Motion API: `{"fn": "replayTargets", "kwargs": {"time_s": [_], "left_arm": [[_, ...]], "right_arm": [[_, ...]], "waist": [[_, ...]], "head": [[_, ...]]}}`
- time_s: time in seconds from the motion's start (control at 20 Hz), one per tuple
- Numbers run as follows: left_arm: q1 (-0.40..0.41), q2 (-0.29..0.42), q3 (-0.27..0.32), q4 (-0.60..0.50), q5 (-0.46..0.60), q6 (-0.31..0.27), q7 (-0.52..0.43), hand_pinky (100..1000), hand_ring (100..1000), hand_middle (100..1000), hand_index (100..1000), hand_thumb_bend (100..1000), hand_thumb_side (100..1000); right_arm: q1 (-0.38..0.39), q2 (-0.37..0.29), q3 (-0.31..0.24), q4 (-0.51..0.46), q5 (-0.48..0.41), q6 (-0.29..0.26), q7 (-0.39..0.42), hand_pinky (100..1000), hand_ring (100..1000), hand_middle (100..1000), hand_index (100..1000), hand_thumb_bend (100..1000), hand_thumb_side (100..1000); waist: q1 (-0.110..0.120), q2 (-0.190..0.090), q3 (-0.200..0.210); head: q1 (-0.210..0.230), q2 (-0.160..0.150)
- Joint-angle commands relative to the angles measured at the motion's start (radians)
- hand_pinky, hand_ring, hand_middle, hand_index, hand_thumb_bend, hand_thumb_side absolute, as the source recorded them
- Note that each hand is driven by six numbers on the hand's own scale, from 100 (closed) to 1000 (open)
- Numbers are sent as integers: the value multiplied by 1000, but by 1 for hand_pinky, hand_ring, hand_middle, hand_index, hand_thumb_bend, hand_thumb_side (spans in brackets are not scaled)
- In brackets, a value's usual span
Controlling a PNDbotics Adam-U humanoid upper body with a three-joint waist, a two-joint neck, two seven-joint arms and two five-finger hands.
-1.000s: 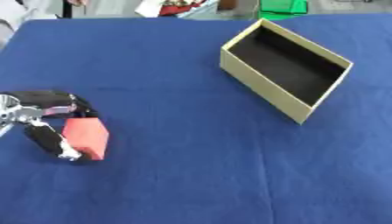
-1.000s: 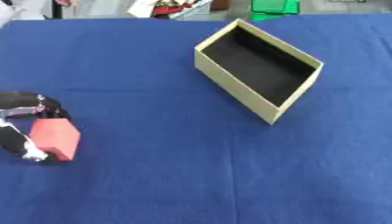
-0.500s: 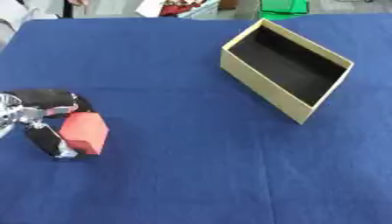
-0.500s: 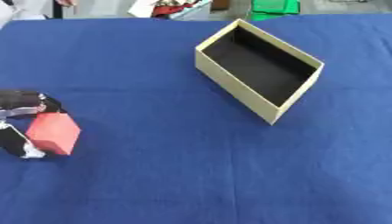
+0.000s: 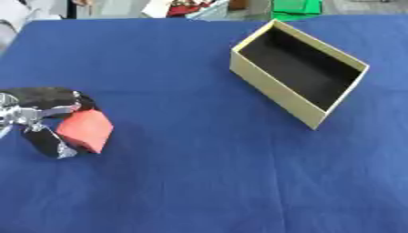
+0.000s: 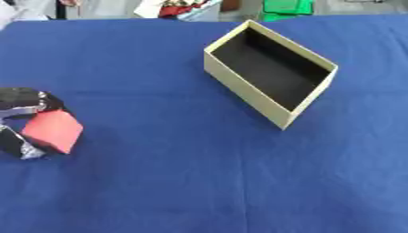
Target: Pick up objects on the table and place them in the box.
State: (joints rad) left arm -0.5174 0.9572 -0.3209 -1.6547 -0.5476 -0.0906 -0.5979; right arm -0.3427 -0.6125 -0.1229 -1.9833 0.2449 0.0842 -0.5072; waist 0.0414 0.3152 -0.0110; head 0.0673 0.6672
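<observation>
A red block [image 5: 84, 130] sits at the left side of the blue table [image 5: 191, 173], held between the thumb and fingers of my left hand [image 5: 41, 109], which curls round it. The block looks tilted and a little off the cloth. The tan open box [image 5: 297, 71] with a dark inside stands at the upper right, well apart from the hand. My right hand shows in neither view.
Beyond the table's far edge lie a green thing [image 5: 296, 7] and some red and white items [image 5: 185, 7]. A white sleeve [image 5: 12, 20] shows at the top left corner. Wide blue cloth separates the hand from the box.
The left hand has lifted and tilted the red block, shifting it slightly up and to the left. The box has not moved.
</observation>
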Motion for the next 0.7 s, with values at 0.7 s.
{"fn": "replayTargets", "kwargs": {"time_s": [0.7], "left_arm": [[-225,-77,80,-23,56,1,89,538,576,587,755,166,100]], "right_arm": [[-13,-24,-9,-17,0,-5,-1,793,781,779,811,100,939]], "waist": [[1,-32,-8]], "head": [[-22,-10]]}}
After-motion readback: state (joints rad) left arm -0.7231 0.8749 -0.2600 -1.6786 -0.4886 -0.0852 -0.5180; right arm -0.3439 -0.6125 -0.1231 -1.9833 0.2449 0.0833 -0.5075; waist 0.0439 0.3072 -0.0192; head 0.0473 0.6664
